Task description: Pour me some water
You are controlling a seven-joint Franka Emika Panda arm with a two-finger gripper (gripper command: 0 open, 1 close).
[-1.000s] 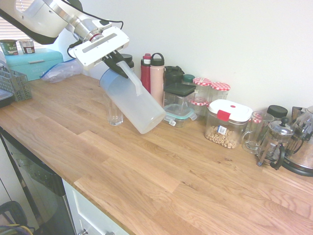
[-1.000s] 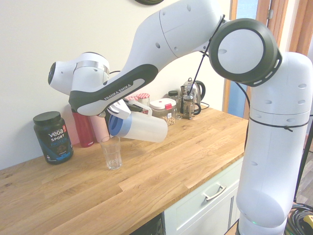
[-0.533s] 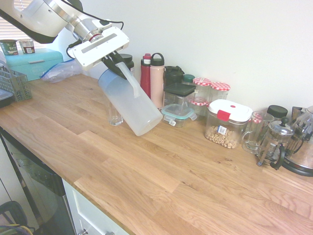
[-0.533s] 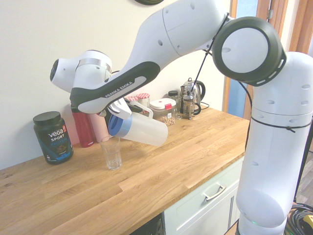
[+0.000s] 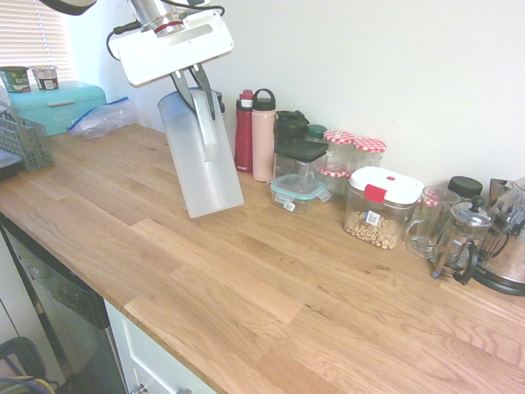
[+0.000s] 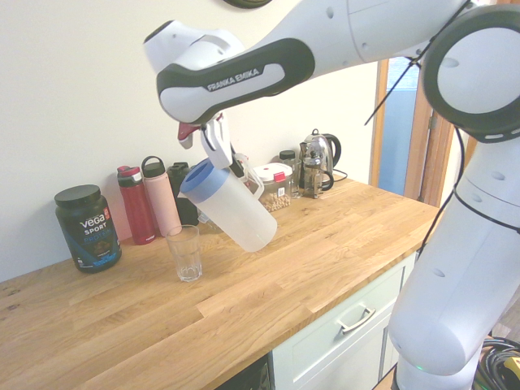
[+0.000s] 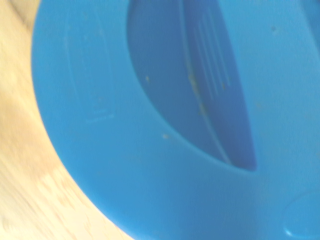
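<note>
I see the gripper point(image 6: 218, 150) clamped on the jug point(image 6: 230, 206) handle — jug tilted, centre frame, apparently clear of the glass point(image 6: 185, 253).

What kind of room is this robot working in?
Most likely a home kitchen: a long wooden countertop holds a French press, lidded food jars and drink bottles, with cabinet drawers below.

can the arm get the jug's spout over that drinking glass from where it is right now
Probably yes. The tool holds the jug tilted in the air right beside the glass, and nothing stands between them.
</note>
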